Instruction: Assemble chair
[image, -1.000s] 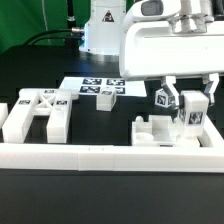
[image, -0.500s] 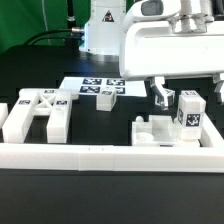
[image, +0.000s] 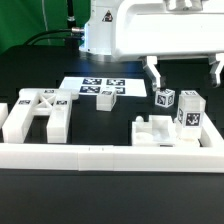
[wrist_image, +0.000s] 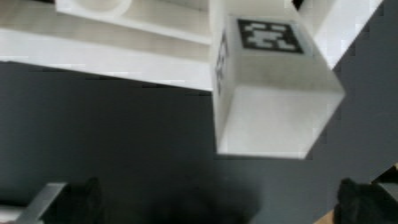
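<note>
White plastic, black table: gripper wide open above an upright leg block.

Fingers are spread apart and grip nothing, hanging clear above the block's top. The leg block stands upright with its tag facing the camera, against the stepped chair piece at the exterior view's right, just behind the border rail. A small tagged cube sits just beside the block; contact unclear. An H-shaped chair piece lies well apart at the exterior view's left. The marker board lies flat farther back. In the wrist view the leg block is right of centre, higher in the picture than the dark fingertips, and the stepped piece lies beyond it.
</note>
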